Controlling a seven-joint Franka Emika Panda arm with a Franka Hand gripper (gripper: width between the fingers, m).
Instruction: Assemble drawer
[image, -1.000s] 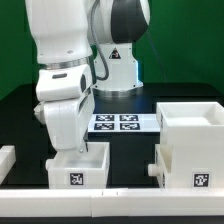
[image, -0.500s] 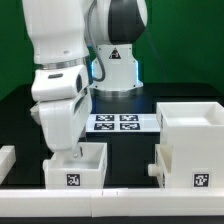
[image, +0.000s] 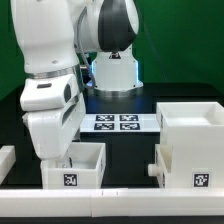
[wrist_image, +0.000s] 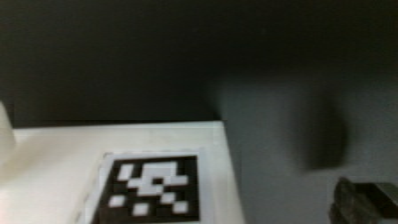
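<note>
The small white tray (image: 85, 170) of the drawer stands at the front on the exterior view's left, with a tag on its front wall. My gripper (image: 60, 157) reaches down at the tray's left rear corner, and its fingertips are hidden there. The wrist view is blurred: it shows a white tagged surface (wrist_image: 151, 185) and one dark finger (wrist_image: 370, 200) over the black table. I cannot tell whether the jaws are open or shut. A second tray (image: 190, 165) with a knob on its side stands at the front right. The large shell (image: 190, 118) stands to its right.
The marker board (image: 115, 123) lies flat mid-table in front of the arm's base. A low white rail (image: 120, 192) runs along the front edge, and a white block (image: 5, 160) sits at the far left.
The arm has swung toward the exterior view's left and dropped slightly. The small tray has shifted a little left with it.
</note>
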